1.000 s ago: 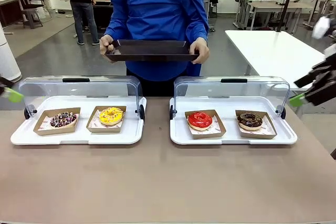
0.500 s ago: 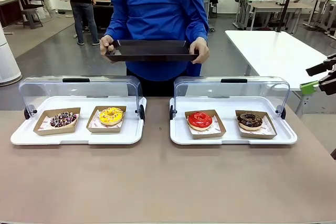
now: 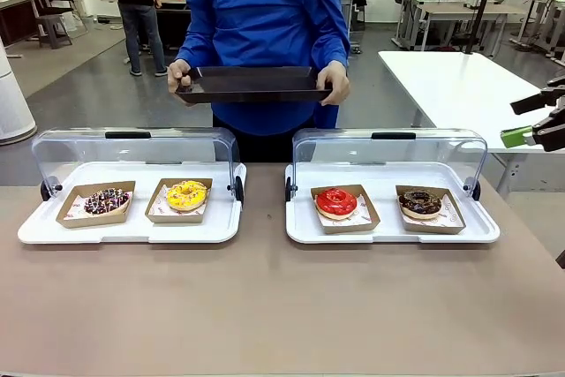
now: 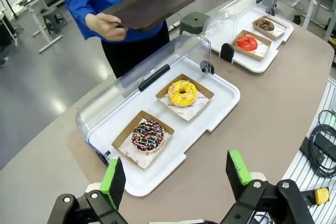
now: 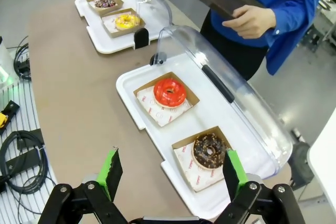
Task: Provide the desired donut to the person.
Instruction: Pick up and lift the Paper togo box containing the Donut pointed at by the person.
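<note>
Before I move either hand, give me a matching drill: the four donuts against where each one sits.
1. sprinkled chocolate ring donut
2. yellow-iced ring donut
3. red-iced ring donut
4. chocolate-glazed ring donut

A. right white plastic tray, outer end
B. left white plastic tray, inner end
C. right tray, inner end
D. left tray, outer end

Pairs: 1-D, 2-B, 3-C, 4-A.

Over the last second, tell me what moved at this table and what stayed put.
Both arms drew back outward: the left gripper pulled away to the left from the left display case, and the right gripper rose and retreated toward the right. Both are open; nothing was taken or released. The person holds the dark tray as before, and the four donuts have not moved.
</note>
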You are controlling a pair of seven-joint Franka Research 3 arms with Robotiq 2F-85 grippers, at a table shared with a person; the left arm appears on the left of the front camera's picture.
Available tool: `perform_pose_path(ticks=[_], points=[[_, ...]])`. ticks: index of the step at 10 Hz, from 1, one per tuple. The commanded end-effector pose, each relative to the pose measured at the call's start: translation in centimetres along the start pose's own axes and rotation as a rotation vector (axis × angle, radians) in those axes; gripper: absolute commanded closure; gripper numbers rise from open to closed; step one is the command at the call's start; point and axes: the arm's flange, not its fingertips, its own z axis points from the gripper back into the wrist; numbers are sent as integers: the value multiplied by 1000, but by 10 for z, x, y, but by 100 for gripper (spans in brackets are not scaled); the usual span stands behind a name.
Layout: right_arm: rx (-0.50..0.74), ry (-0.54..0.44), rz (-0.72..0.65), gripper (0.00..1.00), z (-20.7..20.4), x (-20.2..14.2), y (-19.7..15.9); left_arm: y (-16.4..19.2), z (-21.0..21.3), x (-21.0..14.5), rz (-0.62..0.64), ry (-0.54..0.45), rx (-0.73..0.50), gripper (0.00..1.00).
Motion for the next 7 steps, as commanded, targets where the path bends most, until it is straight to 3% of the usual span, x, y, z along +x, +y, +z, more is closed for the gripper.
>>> perform_pose_path(ticks=[1, 3, 4, 5, 7], points=[[16, -46, 41, 0, -26, -34, 41, -72, -52, -74, -25, -57, 8, 0], [5, -36, 39, 0, -26, -33, 42, -71, -50, -76, -31, -58, 0, 0], [12, 4, -45, 0, -33, -28, 42, -74, -56, -76, -96, 35, -8, 0], [7, -7, 29, 0, -1, 0, 0, -1, 2, 2, -9, -14, 0, 0], [7, -7, 29, 0, -1, 0, 0, -1, 2, 2, -9, -14, 0, 0]])
